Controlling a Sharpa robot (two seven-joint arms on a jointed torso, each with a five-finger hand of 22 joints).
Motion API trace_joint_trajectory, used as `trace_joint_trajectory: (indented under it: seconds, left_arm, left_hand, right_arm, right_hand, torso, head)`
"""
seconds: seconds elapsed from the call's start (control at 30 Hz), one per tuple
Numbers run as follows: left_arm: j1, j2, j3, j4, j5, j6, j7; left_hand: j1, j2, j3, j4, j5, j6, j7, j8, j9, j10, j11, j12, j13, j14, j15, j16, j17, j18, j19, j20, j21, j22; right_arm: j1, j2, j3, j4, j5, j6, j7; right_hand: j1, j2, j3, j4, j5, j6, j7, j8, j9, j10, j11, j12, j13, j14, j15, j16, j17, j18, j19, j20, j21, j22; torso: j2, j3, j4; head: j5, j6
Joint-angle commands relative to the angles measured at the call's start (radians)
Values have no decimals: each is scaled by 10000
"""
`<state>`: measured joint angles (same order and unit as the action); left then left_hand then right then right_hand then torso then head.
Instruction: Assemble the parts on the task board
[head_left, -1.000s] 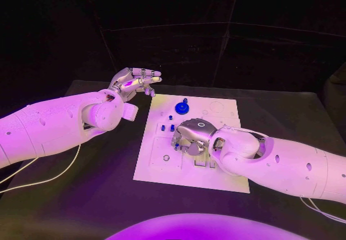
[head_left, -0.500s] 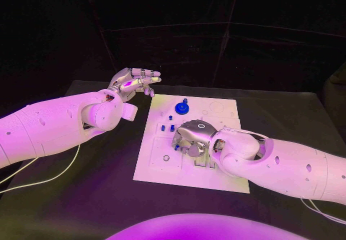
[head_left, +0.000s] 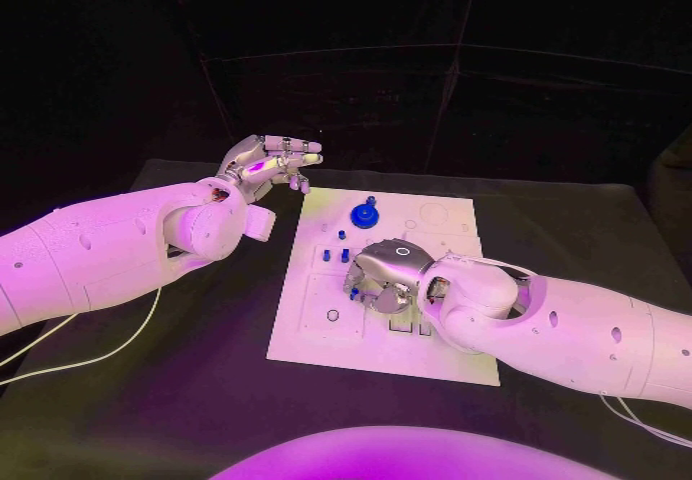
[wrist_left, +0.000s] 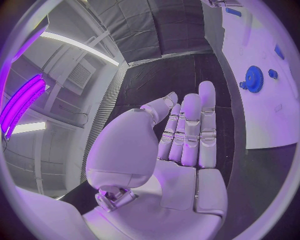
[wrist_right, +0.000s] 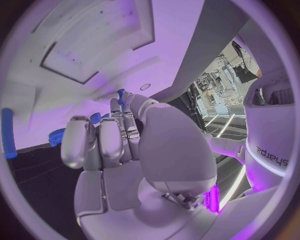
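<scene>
Board, white and flat, mid-table under the right hand; partly assembled, by the look of it.
Round toothed blue gear and small blue pegs seated just beyond the right hand; several cut-out slots bare, so more to fit; right hand curled low over the board, a small blue part at its fingertips, grip impossible to tell; left hand pale white, raised off the board's far corner, fingers extended, holding nothing.
</scene>
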<state>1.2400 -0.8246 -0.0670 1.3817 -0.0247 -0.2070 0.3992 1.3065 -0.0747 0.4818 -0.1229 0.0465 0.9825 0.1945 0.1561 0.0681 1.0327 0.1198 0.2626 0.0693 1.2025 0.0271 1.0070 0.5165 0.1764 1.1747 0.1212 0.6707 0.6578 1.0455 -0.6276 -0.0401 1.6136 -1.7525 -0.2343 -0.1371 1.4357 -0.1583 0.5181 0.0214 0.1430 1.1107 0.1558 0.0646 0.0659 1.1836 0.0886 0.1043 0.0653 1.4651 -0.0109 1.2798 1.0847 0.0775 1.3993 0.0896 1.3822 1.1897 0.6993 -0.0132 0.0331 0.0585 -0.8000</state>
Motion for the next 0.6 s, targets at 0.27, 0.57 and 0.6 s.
trace_joint_trajectory:
  seconds: [0.27,0.57,0.6]
  left_arm:
    - [17,9,10,4,33,132,-20]
    - [17,12,10,-1,32,142,-47]
    - [17,11,10,-2,32,143,-49]
  left_hand:
    - [93,-27,23,-69,48,-79,14,55,-9,-101,25,30,-16,-85,9,-42,-18,62,-57,17,-52,-17]
    - [102,-20,26,-75,48,-81,14,58,-8,-116,26,31,-18,-91,10,-41,-23,62,-61,17,-53,-17]
    - [102,-20,26,-75,48,-81,14,58,-8,-116,26,31,-18,-91,10,-41,-23,62,-61,17,-53,-17]
  right_arm:
    - [7,62,-6,-83,-113,354,-116]
    - [7,69,-8,-98,29,104,52]
    - [7,65,-8,-95,51,51,77]
  right_hand:
    - [-372,-136,-152,-4,69,-222,62,-15,-2,-348,65,-181,-18,224,158,-110,-161,55,-134,159,-207,-263]
    - [-524,-205,-244,2,127,-319,91,-10,0,-446,100,-202,-13,202,189,-149,-245,70,-174,193,-261,-343]
    - [-526,-206,-245,2,128,-320,91,-10,0,-446,100,-201,-13,202,189,-150,-246,70,-174,193,-261,-344]
  torso:
    - [-1,-1,0]
    - [-4,4,-5]
    - [-1,6,-3]
  head:
    - [-2,-41]
    - [-1,-52]
    - [2,-50]
